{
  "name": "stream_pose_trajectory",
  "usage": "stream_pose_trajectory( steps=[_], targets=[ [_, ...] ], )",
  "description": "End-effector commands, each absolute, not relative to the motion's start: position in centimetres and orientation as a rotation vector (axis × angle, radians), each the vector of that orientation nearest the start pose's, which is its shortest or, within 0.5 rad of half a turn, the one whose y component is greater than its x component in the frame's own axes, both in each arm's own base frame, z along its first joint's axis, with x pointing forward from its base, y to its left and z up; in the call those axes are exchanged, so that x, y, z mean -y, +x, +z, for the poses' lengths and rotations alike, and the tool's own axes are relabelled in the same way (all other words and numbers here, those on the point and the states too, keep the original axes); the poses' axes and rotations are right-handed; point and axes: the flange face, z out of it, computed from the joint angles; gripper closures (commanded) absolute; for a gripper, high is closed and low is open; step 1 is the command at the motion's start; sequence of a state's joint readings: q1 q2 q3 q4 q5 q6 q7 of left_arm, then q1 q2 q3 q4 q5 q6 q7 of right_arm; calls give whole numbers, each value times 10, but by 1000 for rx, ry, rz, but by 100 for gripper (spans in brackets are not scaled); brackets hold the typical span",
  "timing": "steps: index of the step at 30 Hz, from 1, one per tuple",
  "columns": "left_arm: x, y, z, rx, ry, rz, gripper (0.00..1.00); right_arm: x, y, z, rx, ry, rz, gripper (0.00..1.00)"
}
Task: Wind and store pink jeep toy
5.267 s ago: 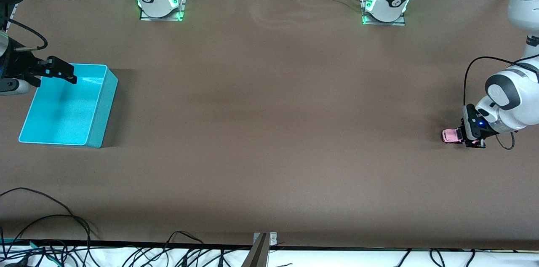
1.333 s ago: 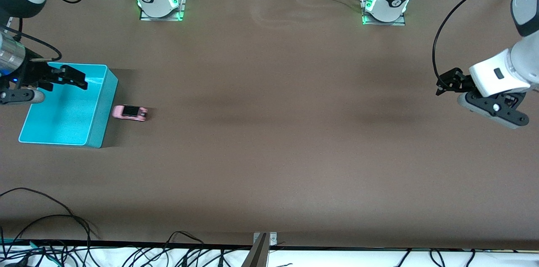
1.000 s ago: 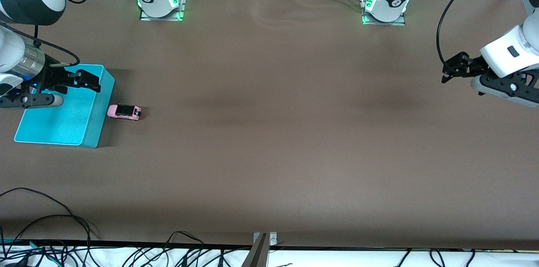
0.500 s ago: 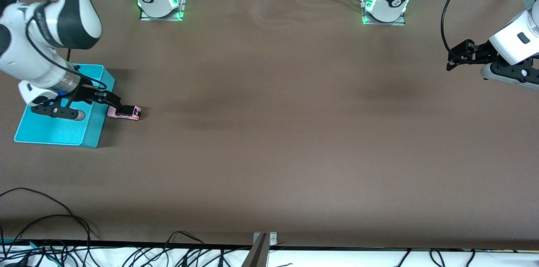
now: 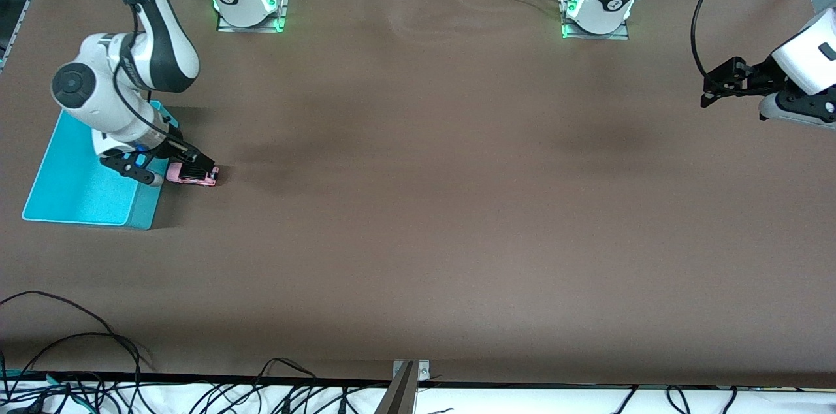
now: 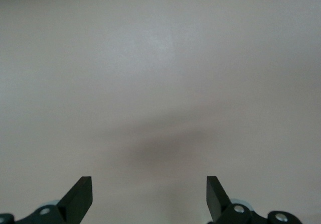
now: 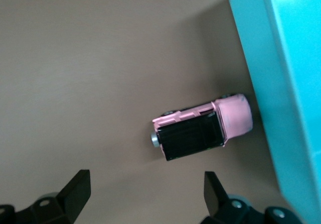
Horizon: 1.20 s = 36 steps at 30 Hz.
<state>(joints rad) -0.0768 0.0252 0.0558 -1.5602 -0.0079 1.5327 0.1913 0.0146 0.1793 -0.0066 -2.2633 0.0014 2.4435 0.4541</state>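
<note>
While I watch, right gripper (image 5: 204, 162): jaws wide, low over the pink jeep toy (image 5: 191, 174), nothing held.
Jeep: on the table, nose against the turquoise bin (image 5: 72, 195); gripper partly hides it.
Left gripper (image 5: 710, 93): wide, waiting, arm cut off.

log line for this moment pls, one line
phase: reach for pickup | pink jeep toy: on table, against turquoise bin | right gripper: open over jeep | left gripper: open, waiting over left arm's end
</note>
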Motion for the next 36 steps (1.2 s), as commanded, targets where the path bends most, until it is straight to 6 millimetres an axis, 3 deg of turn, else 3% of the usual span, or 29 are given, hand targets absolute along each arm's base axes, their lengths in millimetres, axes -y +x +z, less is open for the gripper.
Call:
stream_pose_trajectory(
  steps=[1, 8, 13, 23, 36],
  targets=[
    [4, 559, 628, -291, -3144, 49, 0, 2, 529, 262, -928, -3007, -2, 0],
    [2, 561, 630, -286, -3142, 39, 0, 16, 533, 253, -1340, -2835, -62, 0],
    [2, 561, 630, -288, -3137, 40, 0, 40, 534, 248, -1591, -2702, -91, 0],
    [3, 561, 630, -304, -3147, 38, 0, 55, 531, 205, -1824, -2543, -125, 0],
    [2, 561, 630, -304, -3145, 41, 0, 54, 529, 191, -1880, -2518, -101, 0]
  ],
)
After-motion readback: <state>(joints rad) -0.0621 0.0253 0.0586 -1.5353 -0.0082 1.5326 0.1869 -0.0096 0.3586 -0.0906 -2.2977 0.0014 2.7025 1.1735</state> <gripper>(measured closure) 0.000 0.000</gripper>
